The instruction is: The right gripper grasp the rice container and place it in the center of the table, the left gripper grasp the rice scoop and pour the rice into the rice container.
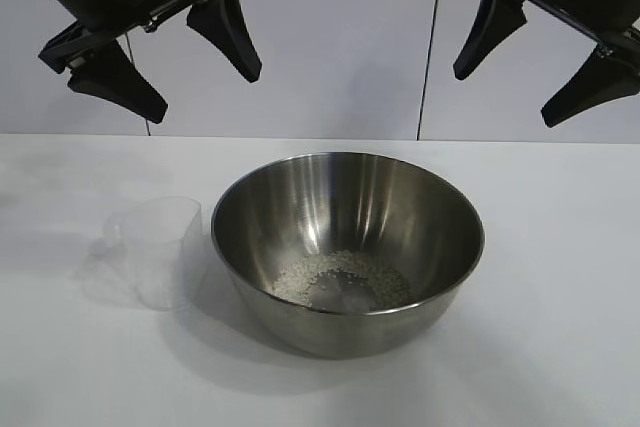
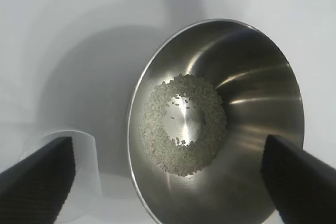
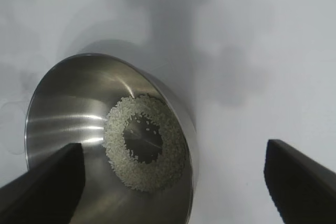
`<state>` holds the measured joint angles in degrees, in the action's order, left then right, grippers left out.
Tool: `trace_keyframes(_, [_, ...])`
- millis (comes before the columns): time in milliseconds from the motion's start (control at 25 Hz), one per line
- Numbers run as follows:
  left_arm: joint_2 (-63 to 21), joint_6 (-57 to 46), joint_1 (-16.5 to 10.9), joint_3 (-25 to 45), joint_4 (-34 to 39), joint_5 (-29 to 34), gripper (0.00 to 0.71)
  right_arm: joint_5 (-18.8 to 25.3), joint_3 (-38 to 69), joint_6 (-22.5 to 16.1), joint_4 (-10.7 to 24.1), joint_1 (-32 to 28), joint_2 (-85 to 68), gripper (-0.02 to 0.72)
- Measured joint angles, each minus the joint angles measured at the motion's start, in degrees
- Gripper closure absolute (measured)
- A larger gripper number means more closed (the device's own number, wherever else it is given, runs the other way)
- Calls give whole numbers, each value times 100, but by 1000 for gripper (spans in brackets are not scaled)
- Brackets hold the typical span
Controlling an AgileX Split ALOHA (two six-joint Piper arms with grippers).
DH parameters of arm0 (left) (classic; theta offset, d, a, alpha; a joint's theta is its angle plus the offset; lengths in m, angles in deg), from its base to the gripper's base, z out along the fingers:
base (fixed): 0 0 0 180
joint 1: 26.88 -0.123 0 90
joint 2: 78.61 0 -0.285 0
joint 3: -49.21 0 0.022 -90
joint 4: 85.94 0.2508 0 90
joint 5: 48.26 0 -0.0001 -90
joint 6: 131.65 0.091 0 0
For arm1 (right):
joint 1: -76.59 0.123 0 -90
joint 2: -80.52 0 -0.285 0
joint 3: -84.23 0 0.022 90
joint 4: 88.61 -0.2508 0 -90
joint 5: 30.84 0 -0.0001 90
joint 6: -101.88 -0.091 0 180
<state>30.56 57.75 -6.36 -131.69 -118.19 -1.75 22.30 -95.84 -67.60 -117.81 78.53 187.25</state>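
The rice container, a shiny steel bowl, stands in the middle of the table. The rice lies as a ring of white grains on its bottom. The bowl and rice also show in the left wrist view and the right wrist view. The rice scoop, a clear plastic cup, stands upright and empty just left of the bowl; its rim shows in the left wrist view. My left gripper is open, high above the scoop. My right gripper is open, high at the upper right.
A white wall with a vertical seam stands behind the table.
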Motion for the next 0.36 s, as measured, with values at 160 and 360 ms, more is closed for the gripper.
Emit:
trace_keyframes(160, [0,0,0,0,0,-5,16,-17,0,0,0,0,0,62])
trace_keyframes(360, [0,0,0,0,0,-5,16,-22,0,0,0,0,0,62])
